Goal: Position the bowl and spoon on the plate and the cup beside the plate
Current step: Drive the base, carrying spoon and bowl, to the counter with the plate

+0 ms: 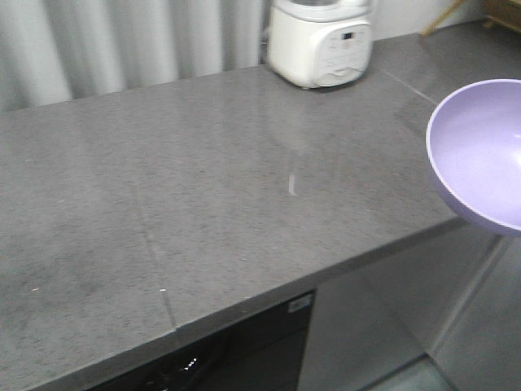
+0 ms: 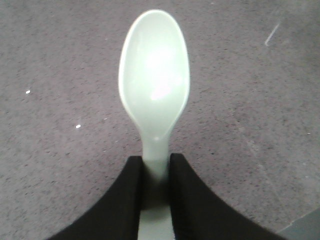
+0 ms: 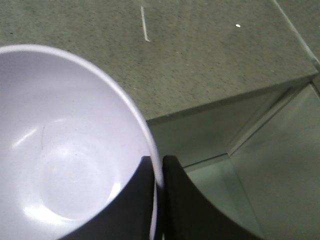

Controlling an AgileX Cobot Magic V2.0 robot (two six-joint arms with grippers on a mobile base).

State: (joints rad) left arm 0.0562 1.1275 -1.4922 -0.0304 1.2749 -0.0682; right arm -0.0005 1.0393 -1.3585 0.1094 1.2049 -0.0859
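The lilac bowl (image 1: 480, 155) hangs in the air at the right edge of the front view, tilted, beyond the counter's front corner. In the right wrist view my right gripper (image 3: 158, 170) is shut on the rim of the bowl (image 3: 65, 150), one finger inside and one outside. My left gripper (image 2: 156, 165) is shut on the handle of the pale mint-green spoon (image 2: 154, 80), whose scoop points away over the grey countertop (image 2: 60, 75). Neither arm shows in the front view. The plate and the cup are out of view.
A white rice cooker (image 1: 319, 41) stands at the back of the grey countertop (image 1: 203, 187). The counter's front edge (image 1: 326, 273) runs diagonally, with a dark appliance front (image 1: 236, 350) and grey cabinet doors (image 1: 383, 326) below it. Curtains hang behind at the left.
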